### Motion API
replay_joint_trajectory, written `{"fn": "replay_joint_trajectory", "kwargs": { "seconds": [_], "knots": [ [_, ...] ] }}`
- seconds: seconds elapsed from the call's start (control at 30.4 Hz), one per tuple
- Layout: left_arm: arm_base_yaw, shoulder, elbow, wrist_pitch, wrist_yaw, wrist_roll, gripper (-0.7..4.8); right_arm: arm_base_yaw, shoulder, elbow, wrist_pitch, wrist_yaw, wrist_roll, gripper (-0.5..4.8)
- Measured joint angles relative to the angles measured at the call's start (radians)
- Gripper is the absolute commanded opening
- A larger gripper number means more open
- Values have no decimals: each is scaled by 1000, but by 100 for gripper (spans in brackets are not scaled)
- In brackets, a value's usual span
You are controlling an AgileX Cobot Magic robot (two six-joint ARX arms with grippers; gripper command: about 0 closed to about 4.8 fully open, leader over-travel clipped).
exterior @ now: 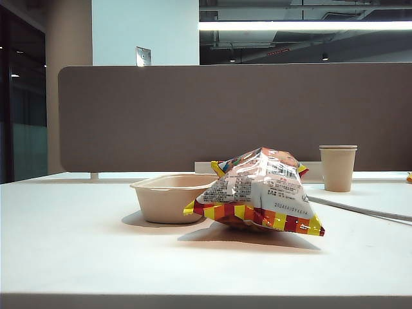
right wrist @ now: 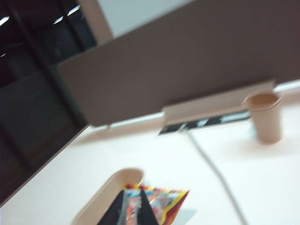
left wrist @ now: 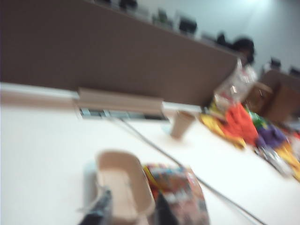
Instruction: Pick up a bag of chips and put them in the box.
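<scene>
Exterior view: the bag of chips (exterior: pixel 257 190) lies on the white table (exterior: pixel 71 251) at centre frame, its left edge touching or overlapping the near right rim of the box (exterior: pixel 168 196); whether it leans on that rim cannot be told. The box holds nothing visible, so the placement is not done and the whole pick-and-place is left. Neither arm shows in this view. A paper cup (exterior: pixel 338 167) stands well apart at right, with a cable (exterior: pixel 360 209) running along the table.

Left wrist view (blurred): the left gripper (left wrist: pixel 129 211) sits at the lower centre of the frame, its two dark fingers partly open with the box's wall in view between them, gripping nothing.

Right wrist view: the right gripper (right wrist: pixel 130 211) sits at the bottom centre, its fingers nearly together, pointed toward the bag's striped edge, holding nothing that can be made out.
</scene>
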State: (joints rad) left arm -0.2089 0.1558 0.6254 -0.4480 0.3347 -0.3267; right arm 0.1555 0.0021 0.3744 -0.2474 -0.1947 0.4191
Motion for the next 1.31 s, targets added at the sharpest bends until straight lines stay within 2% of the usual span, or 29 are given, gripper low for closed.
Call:
{"fn": "replay_joint_trajectory", "kwargs": {
  "seconds": [0.16,0.43,0.56,0.69,0.89,1.05,1.18,1.25,1.31],
  "knots": [
    [0,145,129,-80,85,0,103,0,55,160,-117,91,-34,31],
    [0,342,228,-135,163,12,103,0,318,382,-277,124,-51,31],
    [0,436,231,-161,171,84,103,2,455,445,-274,114,-52,31],
    [0,526,231,-190,171,181,103,21,548,451,-200,55,-27,30],
    [0,647,231,-199,182,238,103,82,686,452,-119,-29,0,29],
    [0,699,231,-199,228,245,103,186,831,450,-57,-70,2,135],
    [0,708,231,-198,238,245,103,270,936,450,14,-22,2,192],
    [0,708,231,-187,238,245,103,299,980,450,28,30,2,301],
    [0,708,231,-178,238,245,103,324,1023,451,44,81,2,457]
  ]
}}
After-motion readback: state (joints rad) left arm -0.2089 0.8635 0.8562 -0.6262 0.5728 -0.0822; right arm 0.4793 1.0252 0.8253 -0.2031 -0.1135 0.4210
